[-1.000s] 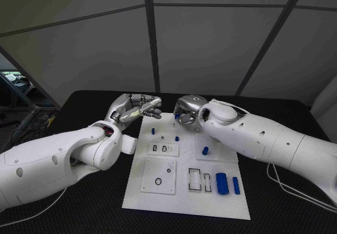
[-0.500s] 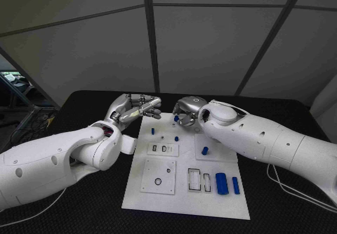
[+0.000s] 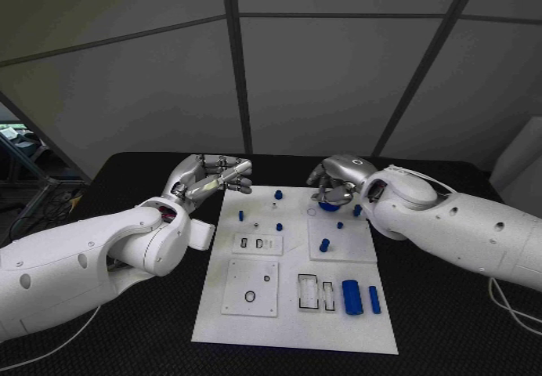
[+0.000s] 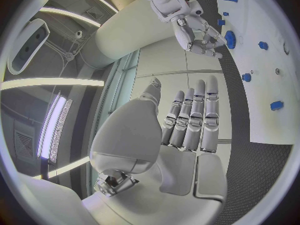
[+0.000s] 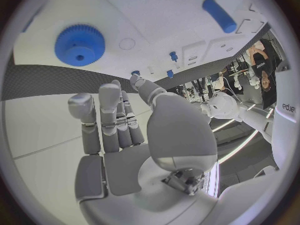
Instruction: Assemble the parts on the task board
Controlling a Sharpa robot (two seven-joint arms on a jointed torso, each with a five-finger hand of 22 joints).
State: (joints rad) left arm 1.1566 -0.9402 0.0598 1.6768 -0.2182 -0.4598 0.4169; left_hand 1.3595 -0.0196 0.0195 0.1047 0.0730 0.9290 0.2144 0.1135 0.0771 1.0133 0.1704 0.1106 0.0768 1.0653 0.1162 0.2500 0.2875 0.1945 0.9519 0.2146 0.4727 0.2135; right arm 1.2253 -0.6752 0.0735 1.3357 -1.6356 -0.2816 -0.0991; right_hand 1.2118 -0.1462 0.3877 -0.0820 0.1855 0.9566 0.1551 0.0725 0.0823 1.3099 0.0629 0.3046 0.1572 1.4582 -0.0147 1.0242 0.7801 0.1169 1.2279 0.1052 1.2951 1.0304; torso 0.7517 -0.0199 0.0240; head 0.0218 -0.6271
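Note:
The white task board (image 3: pixel 339 329) lies in the middle of the black table. A blue gear (image 3: pixel 329 206) (image 5: pixel 79 45) (image 4: pixel 230 38) lies flat near the board's far edge. My right hand (image 3: pixel 339 178) (image 5: pixel 119 120) (image 4: pixel 200 35) hovers just above and behind the gear, fingers curled and holding nothing. My left hand (image 3: pixel 209 176) (image 4: pixel 187 125) is raised off the board's far left corner, fingers stretched out side by side, empty. Small blue pegs (image 3: pixel 278 193) stand on the far part of the board. Two blue cylinders (image 3: pixel 352 296) lie at its near right.
Smaller white plates with slots (image 3: pixel 311 290) and a black ring (image 3: pixel 251 296) sit on the board's near half. A short blue piece (image 3: pixel 324 244) lies mid-board. Bare black table (image 3: pixel 135 337) flanks the board on both sides.
My right hand and arm have swung to the right along the board's far edge, and the blue gear now shows beneath the hand. The left hand has barely moved.

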